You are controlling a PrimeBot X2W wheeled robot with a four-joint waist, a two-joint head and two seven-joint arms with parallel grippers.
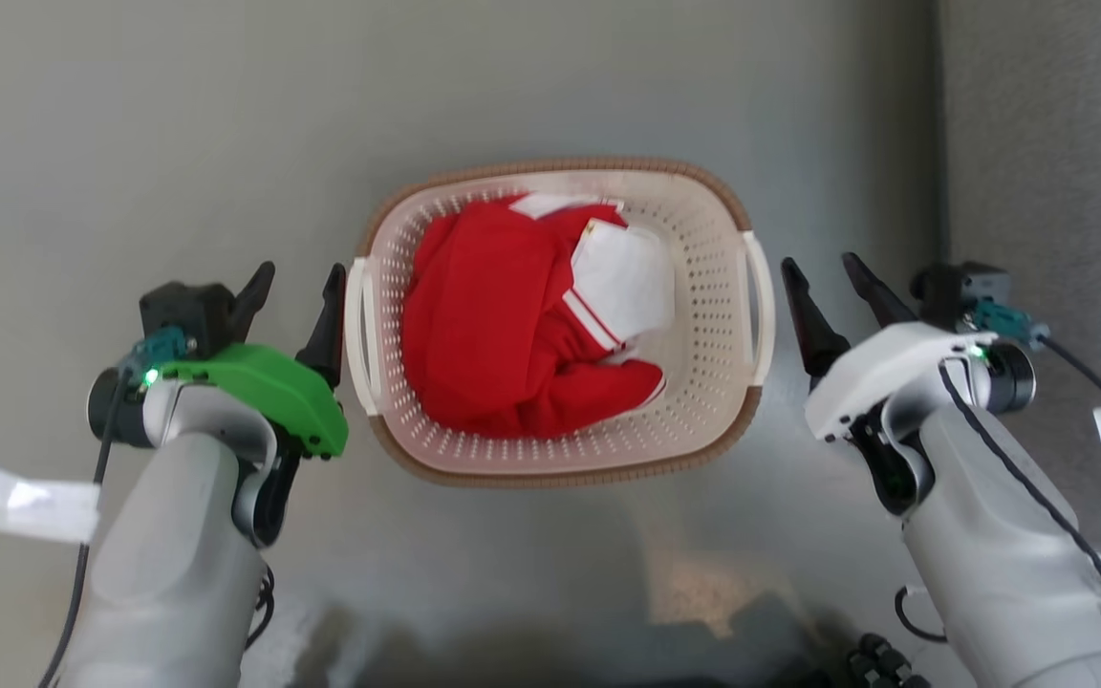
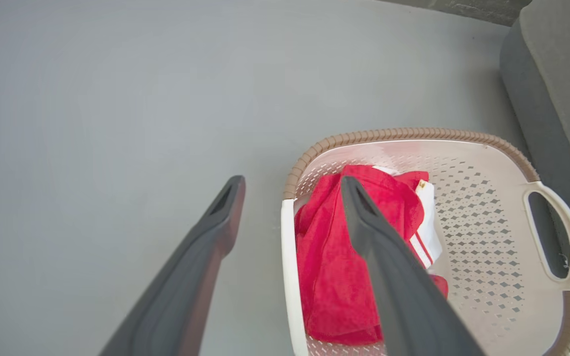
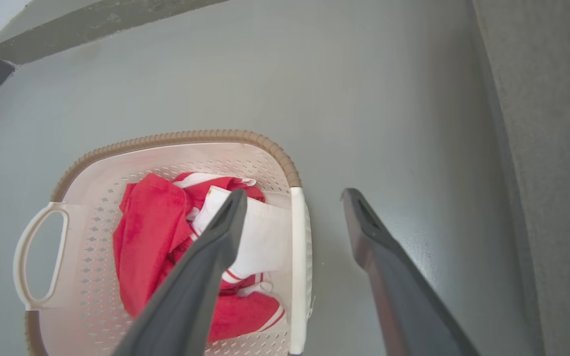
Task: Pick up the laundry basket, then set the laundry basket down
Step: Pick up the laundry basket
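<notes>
On the grey floor (image 1: 550, 86), square between the two arms, sits the laundry basket (image 1: 713, 287), brown rim up and open to the camera. Inside it lies a crumpled red and white garment (image 1: 484, 315). Over to the left gripper (image 1: 300, 272): fingers spread apart, holding nothing, inner finger just beside the left handle (image 1: 359, 325). Right gripper (image 1: 818, 263), likewise parted and empty, is near the right handle (image 1: 761, 306) with a gap between.

Smooth grey floor (image 1: 550, 86) with grey fabric furniture (image 1: 1047, 124) along the right side
</notes>
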